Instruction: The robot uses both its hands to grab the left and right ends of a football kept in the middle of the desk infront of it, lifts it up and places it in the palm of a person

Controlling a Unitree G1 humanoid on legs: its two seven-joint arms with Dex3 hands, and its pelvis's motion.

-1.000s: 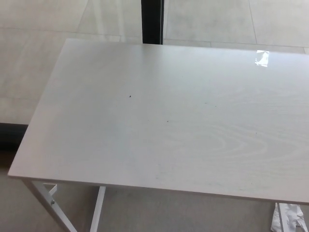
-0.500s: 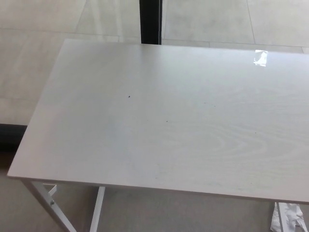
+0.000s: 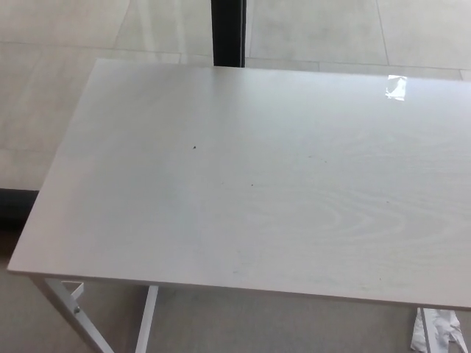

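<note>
1. While no football shows on the desk (image 3: 243,184), the step in hand is, as I judge it, to wait or search for the ball, so neither arm should reach out yet.
2. Neither the left hand nor the right hand is in the picture, so I cannot tell if the fingers are spread or pressed together.
3. How the football looks I cannot describe; the pale wooden top carries only small dark specks and a bright reflection (image 3: 397,87).
4. No person's palm is visible either.
</note>
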